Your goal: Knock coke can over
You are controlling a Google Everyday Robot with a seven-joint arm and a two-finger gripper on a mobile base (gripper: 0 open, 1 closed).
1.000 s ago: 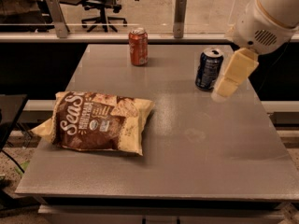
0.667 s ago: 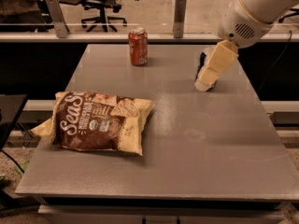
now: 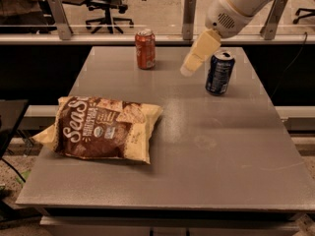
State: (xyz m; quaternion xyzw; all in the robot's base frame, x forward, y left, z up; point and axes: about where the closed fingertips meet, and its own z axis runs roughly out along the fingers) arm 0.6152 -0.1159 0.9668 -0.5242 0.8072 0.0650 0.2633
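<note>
My end effector [image 3: 189, 70] hangs between the upright coke can [image 3: 145, 49], near the far edge of the tabletop [image 3: 211, 151], and the blue can [image 3: 219, 73]; clenched or released, I cannot tell.

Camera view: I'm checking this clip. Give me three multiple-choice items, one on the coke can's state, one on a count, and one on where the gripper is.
1. The coke can is:
A. upright
B. lying on its side
C. crushed flat

2. Cans on the table:
A. one
B. two
C. three

3. The gripper is:
A. at the table's near edge
B. left of the coke can
C. in the air between the coke can and the dark blue can

Answers:
1 A: it stands on its base near the table's far edge, silver top up.
2 B: only the coke can and the dark blue can show.
3 C: it hangs to the right of the coke can and just left of the dark blue can.
</note>
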